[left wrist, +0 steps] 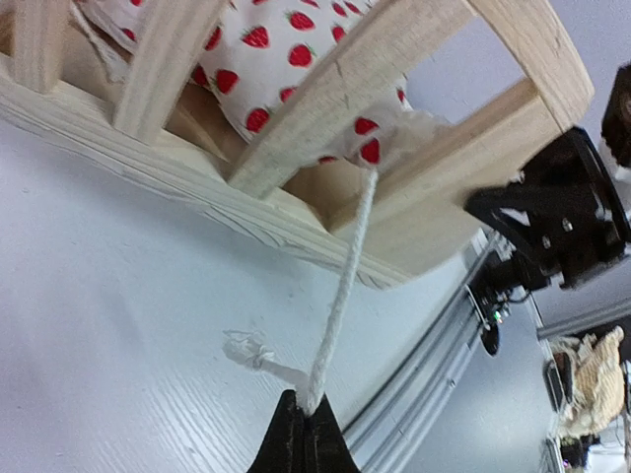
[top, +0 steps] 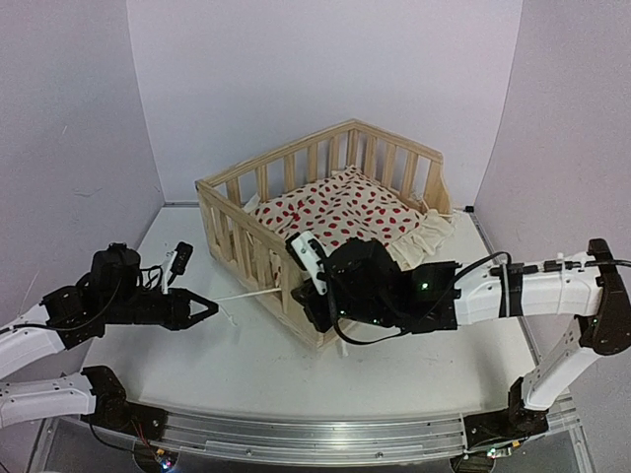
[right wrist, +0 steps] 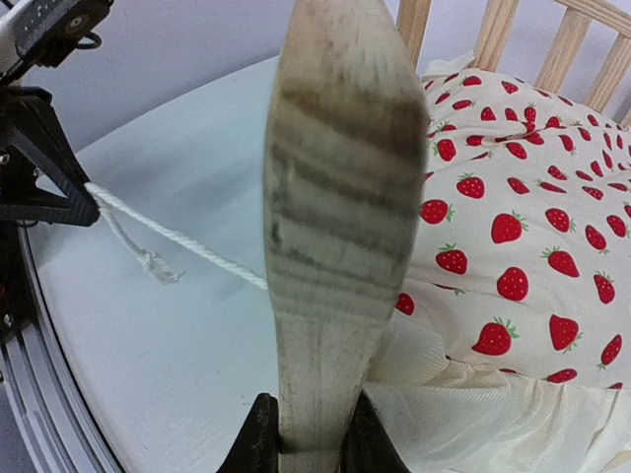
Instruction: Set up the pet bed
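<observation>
The left tool, at the bottom edge of its own view, is pinched tight on a white string that runs taut up to the strawberry-print cushion. The right tool is clamped around a wooden post of the pet bed. In the top view the bed stands mid-frame on the white surface, with the cushion lying inside it.
</observation>
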{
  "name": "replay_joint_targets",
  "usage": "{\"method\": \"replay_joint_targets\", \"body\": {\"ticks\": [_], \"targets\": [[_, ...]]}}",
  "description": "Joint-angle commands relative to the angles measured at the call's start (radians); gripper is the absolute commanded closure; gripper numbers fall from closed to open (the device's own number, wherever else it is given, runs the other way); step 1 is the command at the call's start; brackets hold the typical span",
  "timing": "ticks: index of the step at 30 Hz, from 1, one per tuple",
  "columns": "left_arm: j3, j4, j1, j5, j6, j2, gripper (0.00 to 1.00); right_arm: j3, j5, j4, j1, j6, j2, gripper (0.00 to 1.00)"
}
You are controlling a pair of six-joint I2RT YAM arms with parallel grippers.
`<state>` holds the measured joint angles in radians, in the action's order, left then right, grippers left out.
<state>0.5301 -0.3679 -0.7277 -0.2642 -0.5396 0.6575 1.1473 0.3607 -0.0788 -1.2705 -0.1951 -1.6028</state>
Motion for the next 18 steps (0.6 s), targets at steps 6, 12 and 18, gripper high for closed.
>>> {"method": "replay_joint_targets", "body": {"ticks": [6,12,18], "targets": [[-0.048,0.268,-0.043,-0.381,-0.01,0.188,0.93,-0.055,-0.298,-0.134,0.027,0.303,0.158,1.0],[-0.045,0.544,-0.257,-0.282,-0.052,0.301,0.91,-0.08,-0.261,-0.156,0.051,0.277,0.211,1.0],[-0.075,0.541,-0.286,-0.117,-0.084,0.336,0.7,0.072,-0.14,-0.522,0.021,-0.037,0.228,0.58]]}}
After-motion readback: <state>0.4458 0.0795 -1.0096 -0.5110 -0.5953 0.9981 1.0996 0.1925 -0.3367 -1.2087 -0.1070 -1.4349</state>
